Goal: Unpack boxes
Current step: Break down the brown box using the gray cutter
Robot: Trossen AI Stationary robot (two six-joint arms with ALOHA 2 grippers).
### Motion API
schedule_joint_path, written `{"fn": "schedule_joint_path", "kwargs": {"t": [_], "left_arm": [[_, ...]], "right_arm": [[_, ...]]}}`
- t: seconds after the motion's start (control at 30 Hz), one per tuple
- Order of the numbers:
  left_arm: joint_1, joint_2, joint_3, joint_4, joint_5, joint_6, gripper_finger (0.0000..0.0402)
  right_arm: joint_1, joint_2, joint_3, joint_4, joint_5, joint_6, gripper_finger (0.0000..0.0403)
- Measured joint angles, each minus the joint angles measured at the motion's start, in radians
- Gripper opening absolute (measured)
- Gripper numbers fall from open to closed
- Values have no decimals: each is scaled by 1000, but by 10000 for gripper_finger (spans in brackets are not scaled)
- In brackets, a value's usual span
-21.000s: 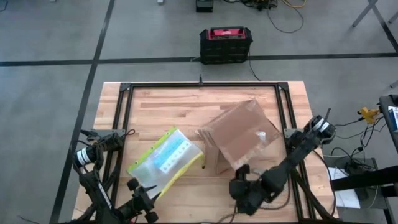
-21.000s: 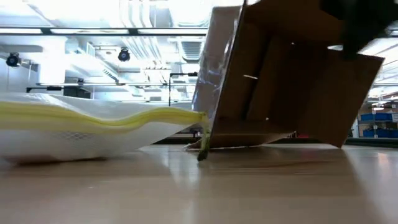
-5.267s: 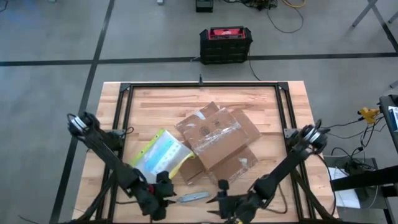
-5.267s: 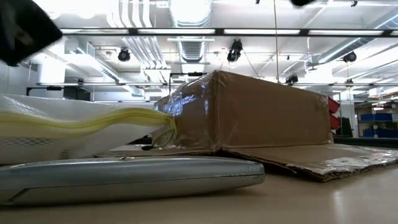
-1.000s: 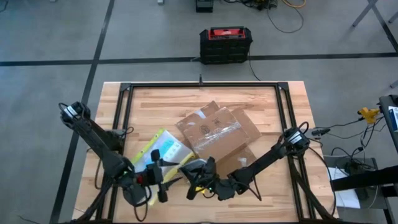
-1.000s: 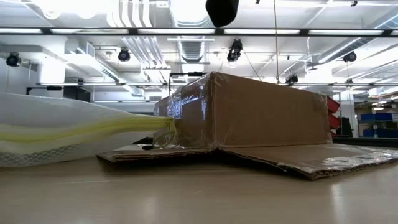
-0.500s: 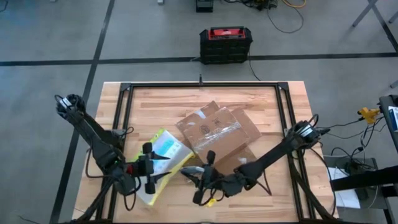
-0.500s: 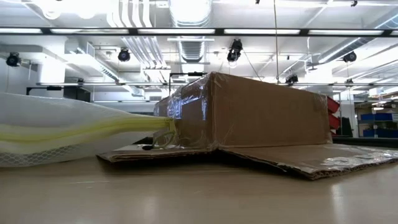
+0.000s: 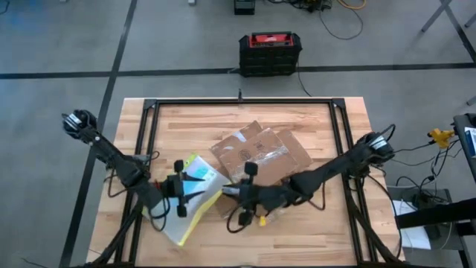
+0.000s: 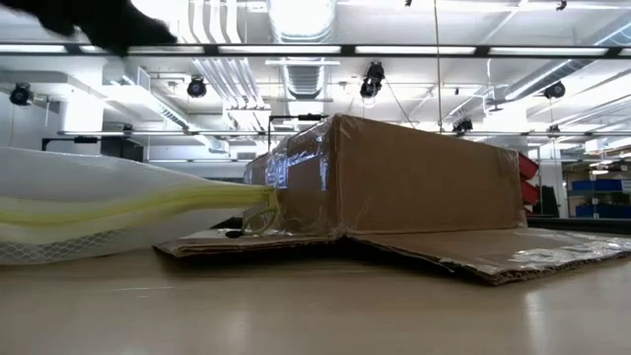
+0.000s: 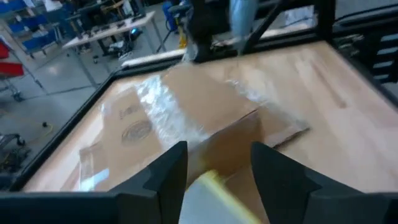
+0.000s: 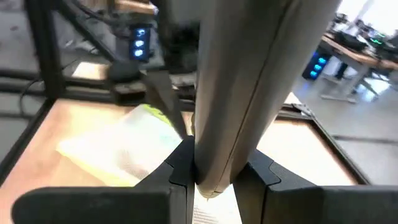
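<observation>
The brown carton (image 9: 260, 158) with shiny tape lies on the table's middle, its flaps spread on the wood (image 10: 394, 177) (image 11: 186, 118). The clear pouch (image 9: 202, 176) with a yellow-green edge lies beside it on the left (image 10: 99, 212) (image 12: 118, 146). My left gripper (image 9: 190, 193) (image 11: 217, 168) hovers open over the pouch. The pouch's corner (image 11: 208, 193) shows between its fingers; whether they touch it I cannot tell. My right gripper (image 9: 238, 195) (image 12: 214, 171) is above the carton's near-left corner, shut on a long silver-grey tool (image 12: 242, 81). My right gripper pinches one end of the silver-grey tool (image 12: 214, 163) between its two fingers (image 12: 180, 168). The rest of the tool sticks up from the fingertips, crosswise to the fingers. It is lifted clear of the table and the carton.
A black metal frame (image 9: 242, 104) runs around the table. A black-and-red case (image 9: 270, 53) stands on the floor beyond the far edge. Bare wood lies along the far side (image 9: 208, 123) and at the near right (image 9: 312, 231).
My right gripper has risen with the tool, rolled about its own axis, and gone toward the far edge, up to the carton's near-left corner. My left gripper has drawn a little toward the far edge over the pouch. Carton and pouch have stayed in place.
</observation>
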Motion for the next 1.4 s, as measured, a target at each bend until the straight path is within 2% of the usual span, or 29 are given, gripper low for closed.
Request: {"fn": "schedule_joint_path", "kwargs": {"t": [0.1, 0.17, 0.33, 0.47, 0.53, 0.73, 0.87, 1.03, 1.17, 1.4], "left_arm": [[97, 3, -74, 100, 51, 26, 144], [173, 24, -117, 231, 109, 62, 139], [382, 81, -183, 388, 257, 91, 125], [520, 137, -228, 472, 398, 68, 118], [549, 162, -233, 519, 422, 56, 119], [553, 266, -232, 691, 427, 63, 119], [552, 341, -232, 683, 430, 36, 119], [516, 468, -217, 690, 452, -28, 119], [509, 570, -145, 696, 398, -31, 119], [559, 684, -44, 690, 280, 21, 119]], "right_arm": [[-67, -47, -28, -110, -98, -42, 56], [-133, -68, -67, -158, -171, -64, 56], [-294, -126, -170, -162, -392, -88, 56], [-380, -151, -215, -171, -498, -89, 56], [-406, -153, -219, -171, -542, -80, 56], [-417, -181, -219, -193, -561, -84, 56], [-422, -222, -219, -248, -567, -102, 56], [-438, -269, -232, -410, -578, -113, 56], [-467, -334, -258, -490, -562, -98, 56], [-561, -475, -292, -782, -441, -25, 56]]}}
